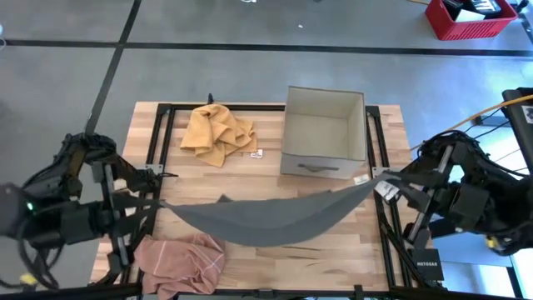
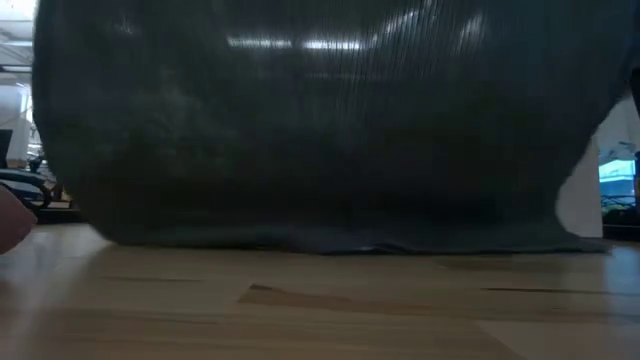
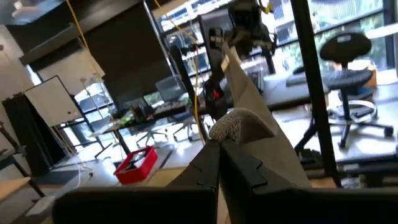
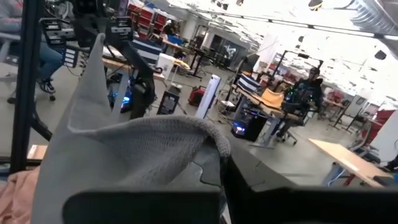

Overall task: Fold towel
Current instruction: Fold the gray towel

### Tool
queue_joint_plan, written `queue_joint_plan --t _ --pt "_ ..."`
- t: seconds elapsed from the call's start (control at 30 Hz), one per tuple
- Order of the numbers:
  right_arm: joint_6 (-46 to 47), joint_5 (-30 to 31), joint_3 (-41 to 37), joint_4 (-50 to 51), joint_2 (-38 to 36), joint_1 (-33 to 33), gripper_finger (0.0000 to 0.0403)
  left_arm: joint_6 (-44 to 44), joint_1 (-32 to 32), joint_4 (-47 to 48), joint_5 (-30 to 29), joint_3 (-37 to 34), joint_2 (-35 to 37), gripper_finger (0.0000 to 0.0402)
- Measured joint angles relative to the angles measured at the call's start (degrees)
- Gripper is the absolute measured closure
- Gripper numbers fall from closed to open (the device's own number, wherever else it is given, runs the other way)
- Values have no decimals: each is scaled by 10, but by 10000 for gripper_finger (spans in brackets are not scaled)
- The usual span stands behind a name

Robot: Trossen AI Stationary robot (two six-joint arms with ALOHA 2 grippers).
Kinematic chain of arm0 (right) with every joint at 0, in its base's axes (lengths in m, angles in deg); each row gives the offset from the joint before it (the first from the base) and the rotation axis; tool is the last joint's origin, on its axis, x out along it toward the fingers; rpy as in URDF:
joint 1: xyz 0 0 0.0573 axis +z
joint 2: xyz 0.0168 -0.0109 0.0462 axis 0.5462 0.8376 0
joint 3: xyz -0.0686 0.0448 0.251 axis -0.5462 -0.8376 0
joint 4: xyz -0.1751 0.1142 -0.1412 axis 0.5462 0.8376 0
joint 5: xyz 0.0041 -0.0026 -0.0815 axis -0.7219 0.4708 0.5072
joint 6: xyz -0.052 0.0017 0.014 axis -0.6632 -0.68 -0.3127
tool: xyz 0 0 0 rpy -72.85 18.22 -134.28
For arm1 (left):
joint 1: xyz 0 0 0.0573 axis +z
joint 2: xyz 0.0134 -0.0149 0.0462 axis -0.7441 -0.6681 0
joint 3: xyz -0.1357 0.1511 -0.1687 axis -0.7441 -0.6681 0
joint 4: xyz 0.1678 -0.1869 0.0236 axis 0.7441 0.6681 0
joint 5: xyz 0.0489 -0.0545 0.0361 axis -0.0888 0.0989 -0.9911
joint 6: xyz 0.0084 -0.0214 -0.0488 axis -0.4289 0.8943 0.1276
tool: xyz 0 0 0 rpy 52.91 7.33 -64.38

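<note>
A dark grey towel (image 1: 266, 218) spans the table between my two grippers and sags in the middle. My left gripper (image 1: 160, 200) is shut on its left end, and my right gripper (image 1: 379, 185) is shut on its right end. In the low view the towel (image 2: 320, 130) hangs as a broad curtain. Its lower edge (image 2: 350, 246) reaches down to about the tabletop; whether it touches, I cannot tell. Each wrist view shows the towel running away to the other gripper. My left gripper pinches the towel's left end (image 3: 235, 126) between its two fingers (image 3: 205, 168), bunched, coming in level from the table's left side. The cloth runs from there toward the other arm and hangs slack below. My right gripper pinches the towel's right end (image 4: 186, 134) between its two fingers (image 4: 239, 177), coming in level from the table's right side. The cloth drapes in folds over the fingers; how many layers, I cannot tell. The rest hangs slack toward the left arm.
A mustard cloth (image 1: 218, 133) lies crumpled at the far left of the table, beside an open grey fabric box (image 1: 325, 133) at the far middle. A pink cloth (image 1: 181, 260) lies bunched at the near left corner. A red crate (image 1: 470, 17) stands on the floor beyond.
</note>
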Motion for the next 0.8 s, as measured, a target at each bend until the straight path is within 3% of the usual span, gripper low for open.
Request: queue_joint_plan --t 0.17,0.4,0.63,0.8 --pt "-97 5 1 -90 -2 0 398 -135 2 -138 8 0 1 400" --pt "-114 4 34 -98 -20 -25 398 -273 32 -272 18 2 15 400" --pt "-127 2 67 -56 -28 -27 398 -282 84 -258 25 -1 25 400" --pt "-55 10 61 29 -54 -62 398 -237 124 -191 25 -17 28 400"
